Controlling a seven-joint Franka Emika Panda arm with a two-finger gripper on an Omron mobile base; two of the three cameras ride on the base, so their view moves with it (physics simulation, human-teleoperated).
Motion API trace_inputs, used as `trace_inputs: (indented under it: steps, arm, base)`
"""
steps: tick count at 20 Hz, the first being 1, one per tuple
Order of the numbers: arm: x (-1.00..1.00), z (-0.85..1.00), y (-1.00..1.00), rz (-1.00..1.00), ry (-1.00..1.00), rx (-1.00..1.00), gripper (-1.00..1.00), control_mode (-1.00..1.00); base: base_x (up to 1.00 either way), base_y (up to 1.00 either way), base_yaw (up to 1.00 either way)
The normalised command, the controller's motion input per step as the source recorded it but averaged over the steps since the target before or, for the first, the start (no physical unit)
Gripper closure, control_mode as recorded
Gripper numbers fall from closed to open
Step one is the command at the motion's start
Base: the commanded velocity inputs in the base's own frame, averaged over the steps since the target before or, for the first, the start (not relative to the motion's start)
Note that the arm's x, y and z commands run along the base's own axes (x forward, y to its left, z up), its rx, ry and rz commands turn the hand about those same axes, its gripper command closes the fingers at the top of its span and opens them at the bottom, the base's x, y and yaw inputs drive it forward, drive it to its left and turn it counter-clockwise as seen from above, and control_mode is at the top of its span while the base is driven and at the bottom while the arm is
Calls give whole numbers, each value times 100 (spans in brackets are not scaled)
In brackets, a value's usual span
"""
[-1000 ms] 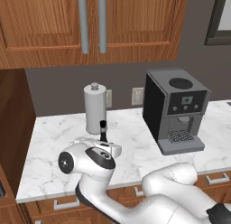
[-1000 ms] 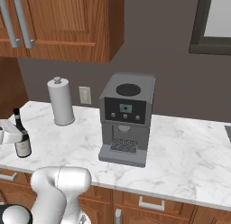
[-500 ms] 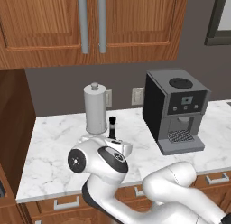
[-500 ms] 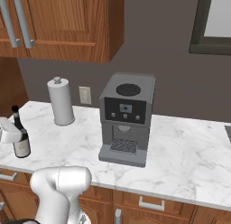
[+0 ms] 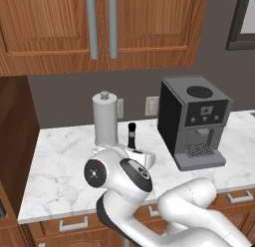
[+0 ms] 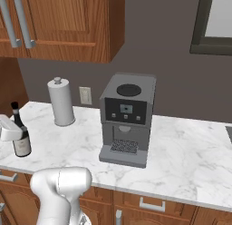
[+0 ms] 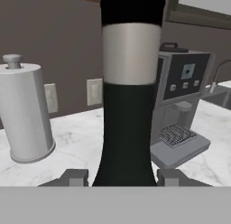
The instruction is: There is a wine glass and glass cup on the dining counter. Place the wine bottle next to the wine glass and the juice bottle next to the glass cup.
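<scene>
Left of the dark grey coffee machine point(image 6: 126, 121), past the white paper-towel roll on its upright holder point(image 6: 61, 102), the small black wine bottle with a pale label band point(image 6: 19, 137) is held upright above the white marble worktop point(image 6: 181, 151). The gripper point(image 7: 122, 177) has its 2 fingers point(image 7: 75, 176) clamped on the bottle's body.

Wine bottle point(image 6: 20, 134): black, slim neck, pale label, upright, between fingers point(image 7: 74, 177).

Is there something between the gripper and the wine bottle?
No, nothing visible stands between them. In the hand view the wine bottle rises directly between the two fingertips of the gripper, and its sides are close to both.
</scene>
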Motion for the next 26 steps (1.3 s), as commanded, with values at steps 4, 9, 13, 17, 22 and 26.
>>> trace_inputs:
  steps: [4,9,13,17,22,26]
  arm:
    - [-3,11,-7,0,0,0,100,-100]
    - [-4,6,-5,0,0,0,100,-100]
    - [0,0,-1,-1,0,0,100,-100]
    - [0,0,0,0,0,0,100,-100]
    - [0,0,0,0,0,0,100,-100]
    - [0,0,0,0,0,0,100,-100]
  base:
    - [0,0,0]
    - [0,0,0]
    - [0,0,0]
    - [0,0,0]
    - [0,0,0]
    - [0,0,0]
